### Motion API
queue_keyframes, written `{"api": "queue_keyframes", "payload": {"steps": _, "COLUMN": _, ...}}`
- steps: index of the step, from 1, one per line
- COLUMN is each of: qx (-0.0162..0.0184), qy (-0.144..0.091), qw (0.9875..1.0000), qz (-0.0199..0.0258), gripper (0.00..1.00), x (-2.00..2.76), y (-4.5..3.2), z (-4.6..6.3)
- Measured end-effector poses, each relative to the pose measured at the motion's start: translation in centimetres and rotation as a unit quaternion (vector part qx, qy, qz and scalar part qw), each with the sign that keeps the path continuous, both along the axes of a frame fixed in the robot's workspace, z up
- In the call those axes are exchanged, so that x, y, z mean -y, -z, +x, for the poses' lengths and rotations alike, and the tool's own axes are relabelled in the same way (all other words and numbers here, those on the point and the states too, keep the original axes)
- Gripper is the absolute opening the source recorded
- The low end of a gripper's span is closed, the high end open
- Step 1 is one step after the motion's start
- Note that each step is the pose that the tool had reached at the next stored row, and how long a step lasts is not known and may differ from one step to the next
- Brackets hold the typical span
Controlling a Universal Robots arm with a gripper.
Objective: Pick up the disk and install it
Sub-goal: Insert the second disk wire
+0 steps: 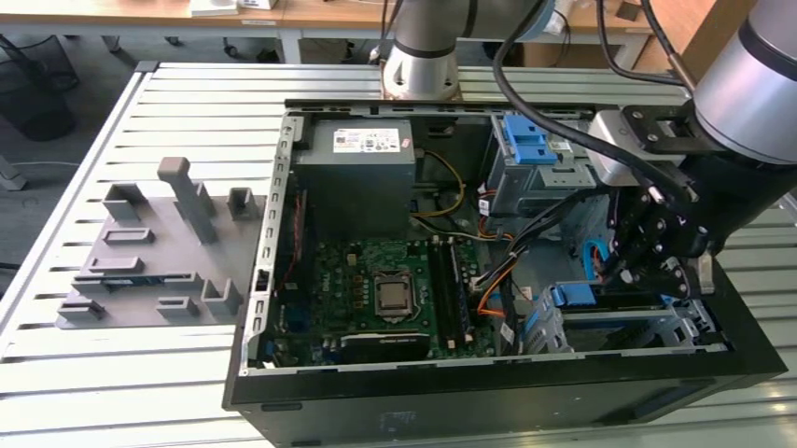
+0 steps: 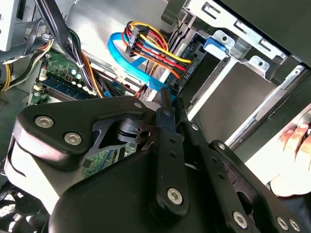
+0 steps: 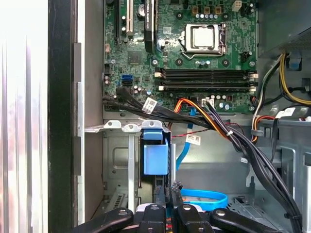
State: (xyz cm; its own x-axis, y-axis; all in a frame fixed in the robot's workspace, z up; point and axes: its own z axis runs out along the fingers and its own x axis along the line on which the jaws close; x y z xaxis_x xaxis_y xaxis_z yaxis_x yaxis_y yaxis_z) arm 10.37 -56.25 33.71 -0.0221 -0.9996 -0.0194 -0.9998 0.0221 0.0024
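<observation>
Black metal hand (image 3: 167, 190), fingers nearly together, is right at the blue-bracketed disk (image 3: 154, 158), which sits in its grey bay.

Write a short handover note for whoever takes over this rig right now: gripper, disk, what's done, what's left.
Disk: standing on edge in the metal drive bay of the computer case.
Gripper: down inside the case, right at the disk's near edge; whether it is gripping cannot be told.
Done: disk picked up and brought into the bay.
Left: full seating unconfirmed.
</observation>
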Motion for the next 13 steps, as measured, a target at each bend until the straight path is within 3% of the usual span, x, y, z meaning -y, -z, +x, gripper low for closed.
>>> {"api": "queue_keyframes", "payload": {"steps": 13, "qx": 0.0, "qy": 0.0, "qw": 1.0, "qz": 0.0001, "gripper": 0.16, "x": 0.12, "y": 0.25, "z": 0.07}}
